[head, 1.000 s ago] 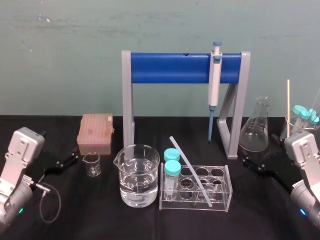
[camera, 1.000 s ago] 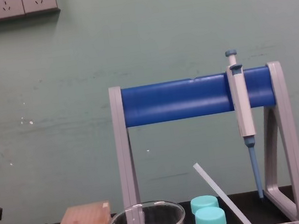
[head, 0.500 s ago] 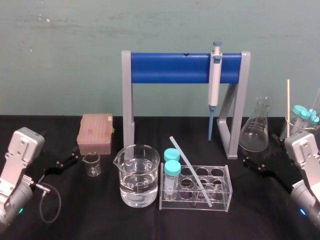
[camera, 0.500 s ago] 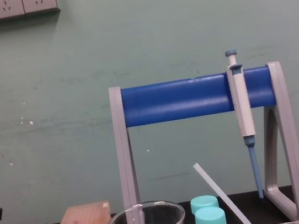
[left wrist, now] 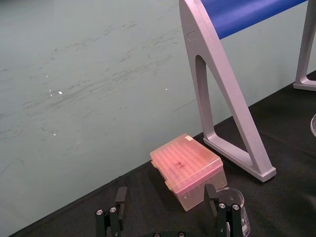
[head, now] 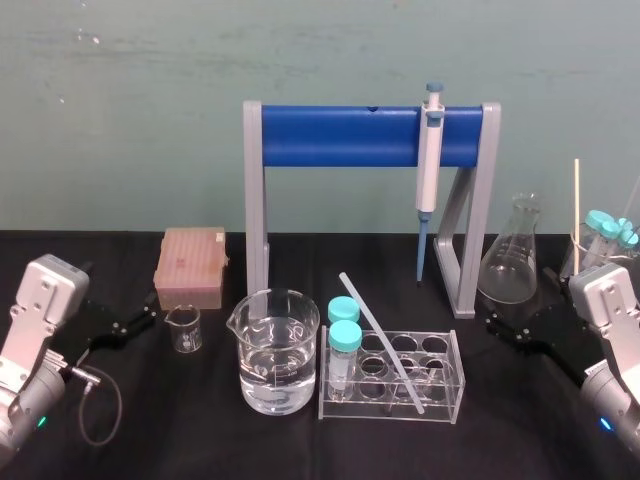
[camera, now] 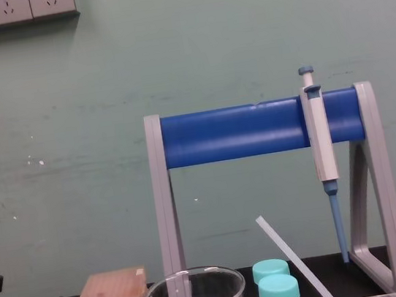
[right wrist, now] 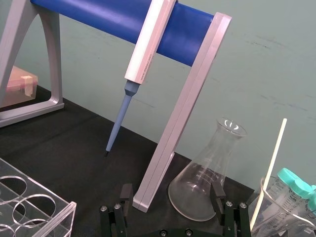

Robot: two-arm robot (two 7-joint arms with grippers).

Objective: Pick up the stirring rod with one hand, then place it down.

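**Both tools open, stirring rod tilted in the rack between them**

On the black table [head: 200,430], the left tool [head: 128,322] sits low at the left edge with its fingers spread and nothing between them. Just beyond it are one pink pipette-tip box [head: 190,265] and one small empty beaker [head: 184,328]. Next is one large beaker [head: 275,350] part-filled with clear liquid. It stands in front of one grey stand with a blue crossbar [head: 340,137].

One clear tube rack [head: 445,375] holds two teal-capped tubes [head: 345,335] at its left end. The single stirring rod [head: 380,333] has its lower end in a front well, and it leans back and to the left past the caps. It is well apart from both tools and nearer the right one.

One white-and-blue pipette [head: 429,160] hangs from the crossbar. One empty conical flask [head: 512,262] stands to its right. The right tool [head: 518,305] is just in front of the flask, open and holding nothing. At the far right, a beaker [head: 590,250] holds one cream stick [head: 576,205], and several teal caps show there.
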